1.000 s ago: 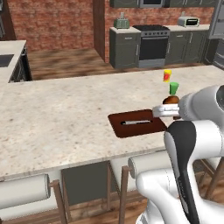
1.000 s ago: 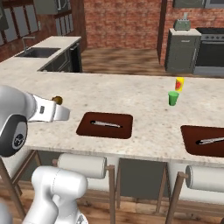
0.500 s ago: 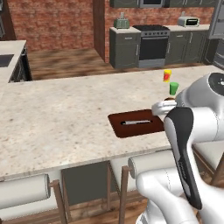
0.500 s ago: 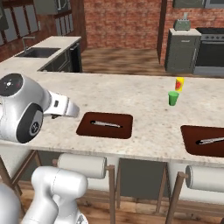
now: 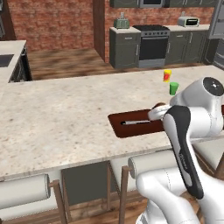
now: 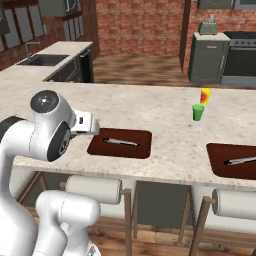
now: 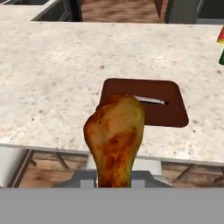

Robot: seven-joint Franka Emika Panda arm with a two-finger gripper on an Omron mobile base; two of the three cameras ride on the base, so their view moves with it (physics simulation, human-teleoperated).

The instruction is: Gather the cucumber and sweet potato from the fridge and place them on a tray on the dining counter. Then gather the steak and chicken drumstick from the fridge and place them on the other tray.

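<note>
Drumstick meat fills the middle of my hand view: I am grasping the chicken drumstick (image 7: 116,135) by its narrow bone end, the fat browned end pointing away from me toward the dining counter (image 7: 57,74). My gripper (image 7: 114,177) is clenched on it low in that view, with the finger tips showing on either side of the bone end. Beyond it lies the dark brown tray (image 7: 168,105) on the counter, a slim utensil (image 7: 151,101) resting across it.

I judge the drumstick to be fairly light but lopsided, most of its mass in the thick end far from my grip, so it may want to swivel or droop between my pads. The glazed skin looks slick, and the flesh would likely give a little under pressure, while the bone end should be the stiffest place to hold, which is where I have it. From the left base view the tray (image 5: 131,124) sits just beside my wrist. A second tray (image 6: 235,160) lies well apart to the right, and a green cup (image 6: 198,112) stands between them, farther back.
</note>
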